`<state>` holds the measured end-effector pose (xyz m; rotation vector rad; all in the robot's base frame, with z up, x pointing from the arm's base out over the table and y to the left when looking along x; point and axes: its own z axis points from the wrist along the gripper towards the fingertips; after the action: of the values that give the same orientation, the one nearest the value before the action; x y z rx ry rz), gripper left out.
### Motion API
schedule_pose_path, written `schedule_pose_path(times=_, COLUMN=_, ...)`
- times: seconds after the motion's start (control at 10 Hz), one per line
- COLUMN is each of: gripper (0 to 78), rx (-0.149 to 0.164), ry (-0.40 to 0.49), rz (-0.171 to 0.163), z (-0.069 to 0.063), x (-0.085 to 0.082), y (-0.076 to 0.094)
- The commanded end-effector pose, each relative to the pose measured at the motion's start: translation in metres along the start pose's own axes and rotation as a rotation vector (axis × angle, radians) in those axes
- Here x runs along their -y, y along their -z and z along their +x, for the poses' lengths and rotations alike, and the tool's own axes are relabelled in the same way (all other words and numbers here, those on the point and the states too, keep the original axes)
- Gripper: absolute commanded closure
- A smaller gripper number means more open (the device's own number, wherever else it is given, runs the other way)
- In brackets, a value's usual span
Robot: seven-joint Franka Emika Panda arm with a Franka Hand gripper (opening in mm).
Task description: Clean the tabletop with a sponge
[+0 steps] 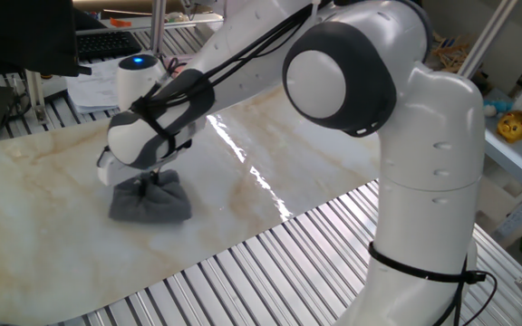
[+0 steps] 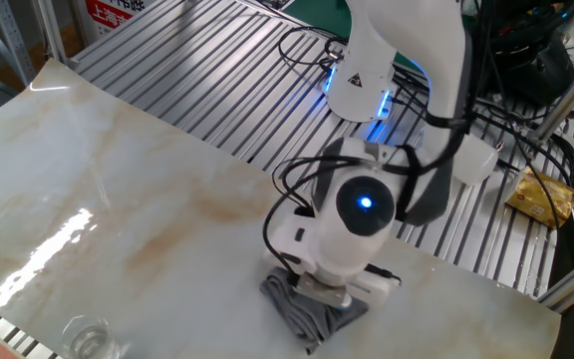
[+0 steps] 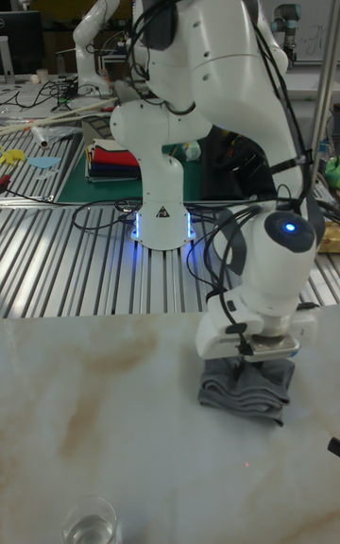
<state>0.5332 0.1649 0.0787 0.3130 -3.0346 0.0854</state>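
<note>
1. The hand (image 1: 152,178) is pointing straight down, its fingers pinching a bunched fold at the top of the sponge (image 1: 149,201); jaws are nearly closed on the cloth, and the sponge is puckering up around them.
2. The sponge (image 3: 243,391) is lying flat on the worktop (image 1: 53,244), directly beneath the hand (image 3: 260,365). No offset between them: the hand is sitting over the sponge's middle, pressing it onto the slab.
3. In the tall fixed view the sponge's long axis is running side to side, parallel to the slab's edge on the robot-base side, with the folds showing as bands along it.
4. From the sponge (image 2: 310,311), most of the worktop (image 2: 118,199) is stretching away to one side, toward the glare patch and the small clear glass (image 2: 92,340); on the opposite side the slab's end is near.
5. Judgement: the coming stroke is turning on that imbalance. Unwiped marble is lying mainly toward the glass side of the sponge, so the drag should be heading that way, keeping downward pressure.
6. Risk, as judged: the glass (image 3: 92,522) is standing well apart from the sponge but in line with a long sweep.
</note>
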Motion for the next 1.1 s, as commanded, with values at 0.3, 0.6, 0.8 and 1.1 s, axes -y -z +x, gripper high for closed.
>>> schedule_pose_path(times=0.3, gripper=76.3, rx=-0.006, ry=-0.155, rz=-0.006, z=-0.011, x=-0.096, y=0.010)
schedule_pose_path(times=0.6, gripper=76.3, rx=-0.002, ry=-0.141, rz=-0.015, z=-0.005, x=-0.098, y=0.008)
schedule_pose_path(times=0.8, gripper=76.3, rx=0.010, ry=-0.127, rz=-0.028, z=-0.005, x=-0.098, y=0.008)
schedule_pose_path(times=1.1, gripper=76.3, rx=0.010, ry=-0.116, rz=-0.023, z=-0.005, x=-0.098, y=0.008)
